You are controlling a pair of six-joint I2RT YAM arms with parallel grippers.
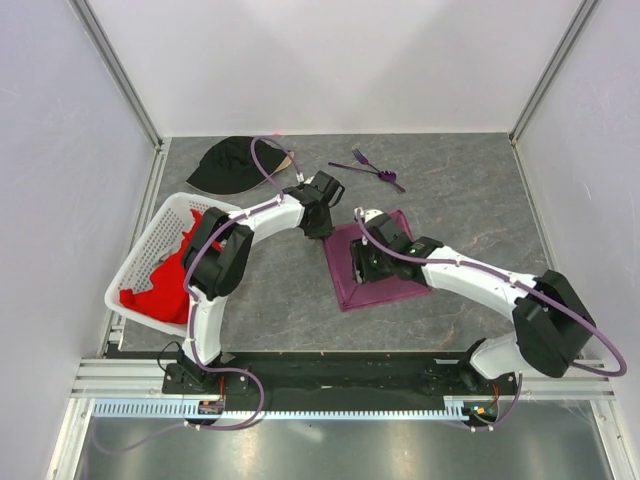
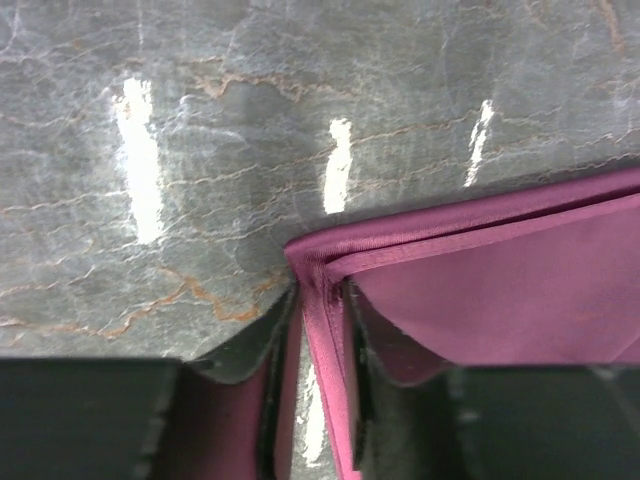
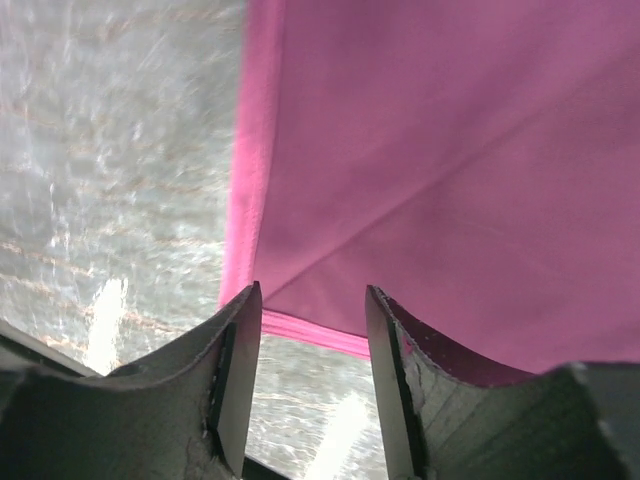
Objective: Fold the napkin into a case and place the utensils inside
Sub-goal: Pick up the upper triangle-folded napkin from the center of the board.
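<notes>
**Left gripper (image 2: 320, 300) straddling a corner hem of the napkin (image 1: 385, 295), grip unconfirmed**

The napkin is lying flat near the middle of the table (image 1: 480, 190), in front of both arms. At its corner in the left wrist view, two hemmed edges are showing one over the other, so it is probably sitting doubled already. The left gripper's jaws are standing narrow there, one on each side of the hem. Whether the pads are actually biting the cloth I cannot tell. The right gripper (image 3: 312, 300) is hovering over a hemmed corner of the cloth, jaws apart and clamping nothing.

For a clean fold, the left pinch is needing both layers, not just the upper hem. It is also needing enough depth that the slick fabric is not slipping out on the lift. The right gripper is best pinning its own corner, so the cloth is pivoting rather than dragging. Lifting low and carrying the edge straight across is what keeps the pouch's sides parallel.

The utensils (image 1: 368, 170) are lying close together, toward the far edge, near the black cap (image 1: 232, 165). The white basket (image 1: 165, 215) holding the red cloth (image 1: 160, 290) is sitting off to the left.
</notes>
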